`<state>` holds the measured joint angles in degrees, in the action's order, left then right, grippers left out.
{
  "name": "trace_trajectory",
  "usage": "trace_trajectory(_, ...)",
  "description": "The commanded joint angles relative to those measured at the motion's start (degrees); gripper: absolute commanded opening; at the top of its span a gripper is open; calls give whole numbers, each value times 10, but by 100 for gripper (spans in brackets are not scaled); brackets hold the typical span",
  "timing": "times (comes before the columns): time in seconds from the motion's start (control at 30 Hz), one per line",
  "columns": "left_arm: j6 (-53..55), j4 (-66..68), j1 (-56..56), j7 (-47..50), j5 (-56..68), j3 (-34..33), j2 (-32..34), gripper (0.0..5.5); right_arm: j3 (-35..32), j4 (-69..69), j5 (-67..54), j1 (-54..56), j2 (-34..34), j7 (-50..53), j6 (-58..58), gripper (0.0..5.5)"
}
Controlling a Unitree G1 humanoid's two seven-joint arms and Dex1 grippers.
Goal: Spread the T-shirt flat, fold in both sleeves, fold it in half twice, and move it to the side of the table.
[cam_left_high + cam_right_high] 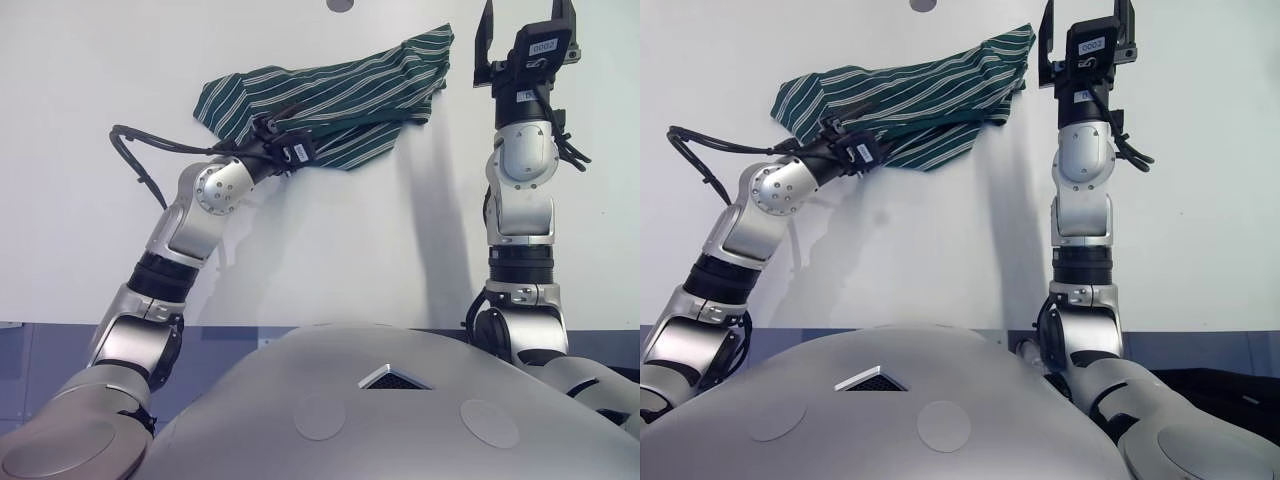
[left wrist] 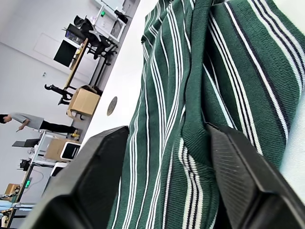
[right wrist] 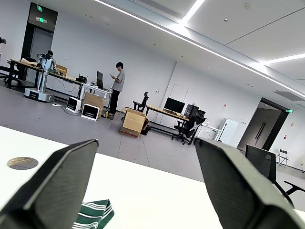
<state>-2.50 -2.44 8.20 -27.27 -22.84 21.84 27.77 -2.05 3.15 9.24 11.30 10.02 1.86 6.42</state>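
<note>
We find the T-shirt point(image 1: 330, 105) lying in a rumpled heap on the far part of the white table point(image 1: 330, 260), folds piled on one another and neither sleeve laid out, so by our reckoning the very first step, spreading it flat, is not yet done; the left gripper point(image 2: 167, 143) sits at the near edge of the heap with its jaws apart, one dark finger point(image 2: 90, 176) on each side of a raised ridge of striped cloth, a placing that makes sense to us as the setup for pinching that ridge and drawing the cloth outward; the right gripper point(image 1: 527, 15) stands just beside the far right corner of the shirt, pointing away from the body, jaws also apart and nothing between them, with that corner showing low in its wrist view; we judge it is placed there to take the opposite corner, so that the two arms can pull against each other; the chief risk we see is a grip that catches several layers at once and drags the heap instead of opening it.
</note>
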Motion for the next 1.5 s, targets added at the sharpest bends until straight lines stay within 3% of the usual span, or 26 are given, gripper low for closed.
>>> trace_trajectory(0.03, 3, 10, -1, -8, -8, 5, 2, 219, -1, -7, -2, 17, 1, -2, -9, 374)
trace_trajectory(0.23, 28, 18, 3, 7, -22, 3, -9, 111, -2, -6, -3, 25, 28, -29, 9, 374)
trace_trajectory(0.33, 32, 26, 4, 16, -29, 3, -17, 71, -4, 9, 10, 23, 86, -67, 52, 374)
trace_trajectory(0.5, 34, 14, 19, 60, -28, -20, -48, 2, 70, 71, 92, -18, 212, -148, 235, 374)
trace_trajectory(0.73, 44, -8, 30, 73, -24, -36, -69, 0, 155, 159, 188, 11, 217, -162, 275, 374)
trace_trajectory(1.0, 50, -29, 35, 77, -26, -42, -79, 0, 182, 223, 226, 61, 188, -127, 241, 374)
trace_trajectory(1.23, 49, -26, 40, 84, -28, -47, -80, 0, 178, 240, 225, 73, 178, -92, 227, 241)
trace_trajectory(1.5, 44, -21, 48, 94, -29, -51, -83, 0, 181, 259, 204, 80, 170, -119, 201, 80)
